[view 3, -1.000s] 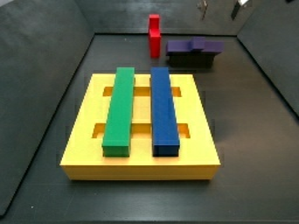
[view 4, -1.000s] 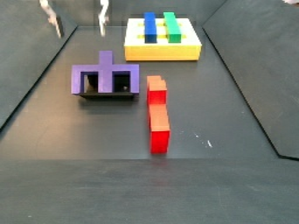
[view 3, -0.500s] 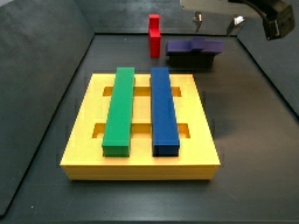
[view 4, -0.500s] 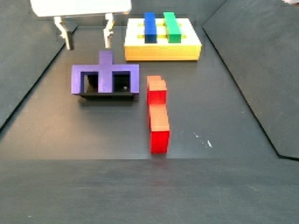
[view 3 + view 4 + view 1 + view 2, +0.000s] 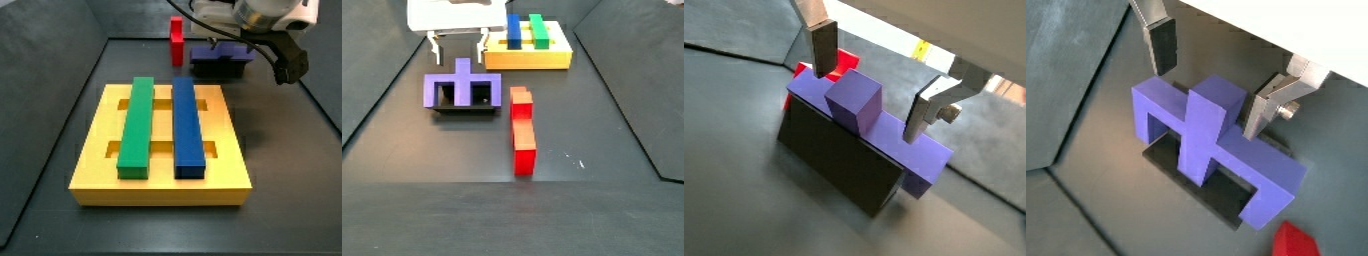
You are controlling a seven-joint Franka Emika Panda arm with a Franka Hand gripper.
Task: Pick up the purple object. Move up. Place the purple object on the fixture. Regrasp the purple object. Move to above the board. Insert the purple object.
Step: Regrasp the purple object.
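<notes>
the purple object (image 5: 462, 88) lies on top of the fixture (image 5: 465, 107), its comb-shaped body overhanging the black block on both sides and its middle prong (image 5: 1207, 120) standing proud, as both wrist views show. the gripper (image 5: 1207, 70) hangs just above it, and its fingers (image 5: 823, 45) are spread apart and empty, one to each side of that prong and not touching it. in a side view the gripper (image 5: 460, 42) sits just above and behind the piece. judged from this, the placing on the fixture is done and the regrasp is the step in hand: the next move calls for a straight descent until the pads flank the prong, then a squeeze. beside the fixture lies a red bar (image 5: 521, 130) on the dark worktop (image 5: 583, 200), and farther off the yellow board (image 5: 162, 186) carries a green bar (image 5: 136, 124) and a blue bar (image 5: 186, 127).
</notes>
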